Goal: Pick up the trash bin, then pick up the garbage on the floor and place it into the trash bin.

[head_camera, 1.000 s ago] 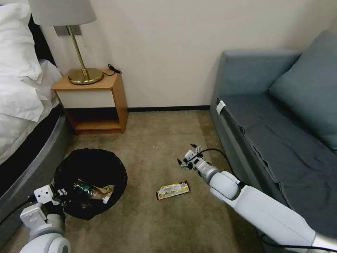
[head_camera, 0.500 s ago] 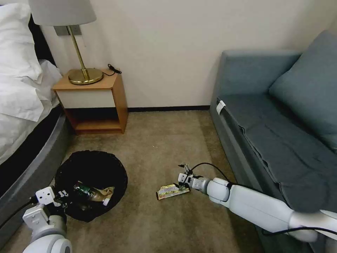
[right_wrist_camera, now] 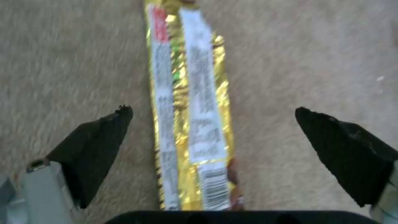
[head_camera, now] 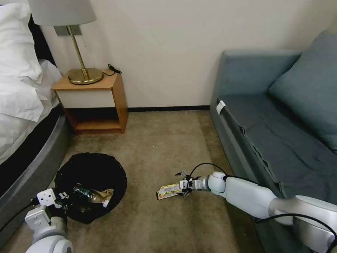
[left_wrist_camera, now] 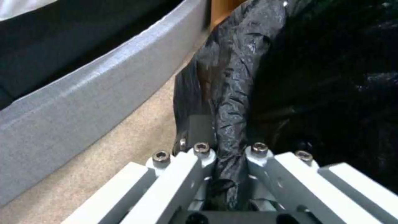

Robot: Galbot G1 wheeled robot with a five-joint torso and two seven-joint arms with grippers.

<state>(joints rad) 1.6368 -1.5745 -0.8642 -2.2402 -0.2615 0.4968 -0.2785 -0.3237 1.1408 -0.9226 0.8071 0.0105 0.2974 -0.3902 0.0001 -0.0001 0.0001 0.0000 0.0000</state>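
The trash bin (head_camera: 89, 168), lined with a crinkled black bag (left_wrist_camera: 232, 81), hangs above the carpet by the bed with a green-labelled bottle (head_camera: 83, 192) and brown paper (head_camera: 103, 194) inside. My left gripper (head_camera: 62, 200) is shut on the bin's near rim, the bag pinched between its fingers (left_wrist_camera: 199, 155). A gold snack wrapper (head_camera: 169, 190) (right_wrist_camera: 188, 105) lies flat on the carpet. My right gripper (head_camera: 184, 185) (right_wrist_camera: 213, 124) is down at its right end, open, with one black fingertip (right_wrist_camera: 95, 137) on each side of the wrapper.
The grey bed base (head_camera: 31, 165) runs close along the bin's left. A wooden nightstand (head_camera: 94, 102) with a brass lamp (head_camera: 82, 70) stands against the back wall. A blue-grey sofa (head_camera: 273, 133) fills the right side. Bare carpet (head_camera: 158, 140) lies between them.
My right arm has dropped from above the carpet and come down to the wrapper's right end, straddling it. The bin has shifted slightly lower in the view with my left gripper.
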